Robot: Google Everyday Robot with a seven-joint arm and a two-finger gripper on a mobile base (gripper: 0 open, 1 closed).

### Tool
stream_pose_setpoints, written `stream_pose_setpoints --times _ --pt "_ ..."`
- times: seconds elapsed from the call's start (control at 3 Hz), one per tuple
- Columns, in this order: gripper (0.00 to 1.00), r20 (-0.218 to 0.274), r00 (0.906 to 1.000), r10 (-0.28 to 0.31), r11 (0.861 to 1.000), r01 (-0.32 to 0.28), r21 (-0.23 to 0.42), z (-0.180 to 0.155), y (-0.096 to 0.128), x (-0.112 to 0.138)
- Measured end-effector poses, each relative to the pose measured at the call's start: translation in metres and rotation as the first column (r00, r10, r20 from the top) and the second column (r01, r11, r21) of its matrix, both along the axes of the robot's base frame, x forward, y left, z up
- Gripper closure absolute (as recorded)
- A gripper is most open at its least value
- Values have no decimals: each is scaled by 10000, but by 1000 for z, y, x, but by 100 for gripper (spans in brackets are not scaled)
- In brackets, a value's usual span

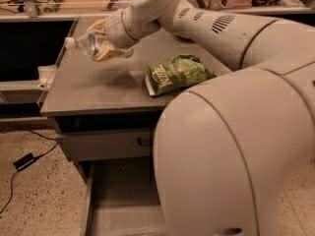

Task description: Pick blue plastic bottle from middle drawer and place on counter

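My gripper (102,42) is opening around the blue plastic bottle (84,42), a small clear bottle with a white cap pointing left. The bottle is tilted just above the far left part of the counter (93,85). The middle drawer (120,200) stands pulled open below, its bare grey floor showing; my arm hides its right part.
A green crinkled snack bag (177,73) lies on the counter's right side. The grey drawer front with a small black handle (106,144) sits above the open drawer. A black cable and adapter (23,161) lie on the speckled floor at left. Dark shelving stands at far left.
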State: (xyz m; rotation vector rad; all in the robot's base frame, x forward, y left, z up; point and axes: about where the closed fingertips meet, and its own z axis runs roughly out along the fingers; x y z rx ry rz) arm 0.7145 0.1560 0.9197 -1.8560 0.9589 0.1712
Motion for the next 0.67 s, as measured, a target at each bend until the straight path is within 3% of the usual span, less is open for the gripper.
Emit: stream_pose_setpoints --times 0.33,0.67 --pt "27 -502 9971 -564 9946 517 -900 -16 -7 18" --pt "3 -579 9952 -787 9917 722 -1063 -18 -14 22"
